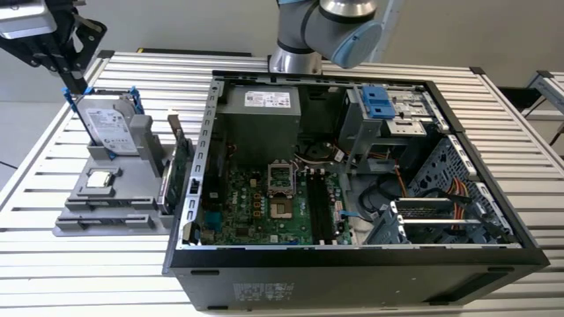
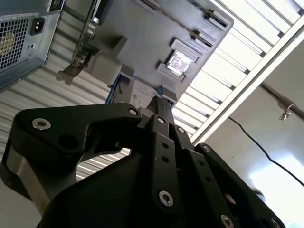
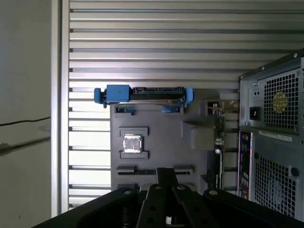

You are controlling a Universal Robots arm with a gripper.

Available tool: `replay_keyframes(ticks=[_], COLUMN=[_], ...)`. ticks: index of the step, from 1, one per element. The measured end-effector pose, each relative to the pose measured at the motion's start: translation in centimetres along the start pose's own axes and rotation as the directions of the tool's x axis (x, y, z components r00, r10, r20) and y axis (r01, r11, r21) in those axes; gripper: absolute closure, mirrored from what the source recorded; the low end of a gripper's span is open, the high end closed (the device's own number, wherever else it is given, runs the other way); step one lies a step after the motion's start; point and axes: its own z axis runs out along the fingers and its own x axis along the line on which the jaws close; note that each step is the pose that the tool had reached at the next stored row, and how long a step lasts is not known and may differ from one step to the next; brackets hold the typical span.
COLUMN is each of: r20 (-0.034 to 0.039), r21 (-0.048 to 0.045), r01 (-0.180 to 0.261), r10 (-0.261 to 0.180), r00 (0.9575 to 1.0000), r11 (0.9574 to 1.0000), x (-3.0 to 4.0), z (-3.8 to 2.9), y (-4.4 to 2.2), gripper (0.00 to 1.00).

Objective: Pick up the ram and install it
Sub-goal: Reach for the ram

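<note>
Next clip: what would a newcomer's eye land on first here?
The open computer case, motherboard exposed, dominates the middle of the slatted table. At the exterior view's left, a grey holder carries an upright hard drive in a blue frame, with an expansion card standing on edge nearer the case. The gripper, shut and empty, hangs over the hard drive.

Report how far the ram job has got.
Done: nothing that shows. The ram appears to stand on edge in the grey holder beside the case, and the motherboard's long slots look empty. In hand: nothing; the hand is shut and empty, above the hard drive. Left: the whole pick-up and install.
</note>
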Motion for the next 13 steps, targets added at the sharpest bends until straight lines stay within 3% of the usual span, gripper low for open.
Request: replay_keyframes(ticks=[13], r20=[-0.0017], r21=[0.0000], r01=[0.000], r10=[0.000], r00=[1.0000], r11=[1.0000], x=[-0.01], z=[-0.04], y=[-1.12], gripper=[1.00])
